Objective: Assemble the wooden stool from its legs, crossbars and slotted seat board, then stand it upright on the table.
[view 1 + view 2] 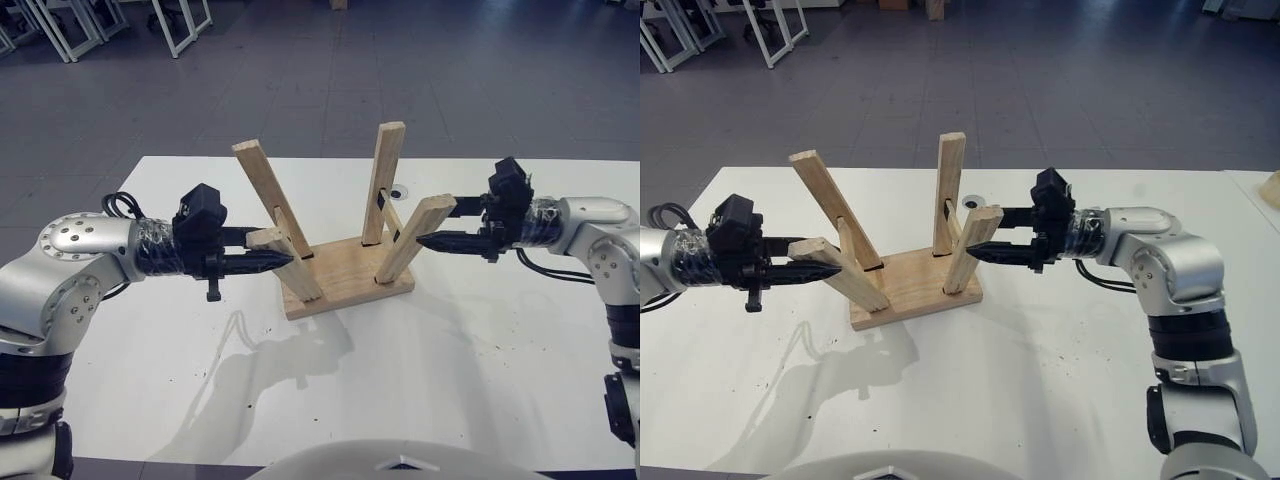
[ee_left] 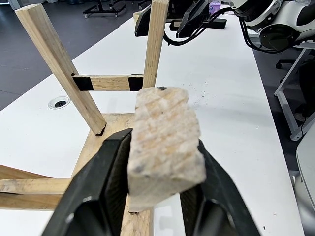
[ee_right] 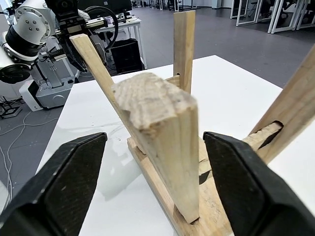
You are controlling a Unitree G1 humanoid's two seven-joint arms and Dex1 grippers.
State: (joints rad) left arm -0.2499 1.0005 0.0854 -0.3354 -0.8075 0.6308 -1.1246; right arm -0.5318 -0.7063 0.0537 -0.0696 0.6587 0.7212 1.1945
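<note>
Clearly, the stool [image 1: 345, 270] was nearly built: legs [image 1: 385, 180] and crossbars [image 2: 108, 82] sat in the seat board [image 1: 350, 285], lying upside down mid-table [image 1: 480, 370]. The left gripper [image 1: 280, 247] pinched the nine-o'clock leg [image 1: 302, 278]; the right gripper [image 1: 432, 222] stood spread around the three-o'clock leg [image 1: 408, 248]. Turning it upright remained.

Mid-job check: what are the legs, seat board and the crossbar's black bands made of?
Legs: bare pale wood, unvarnished; one end shows rough sawn grain. Seat board: same pale wood, matte, with visible grain. Black bands: possibly tape or dark wrap at the crossbar ends; cannot tell which.
</note>
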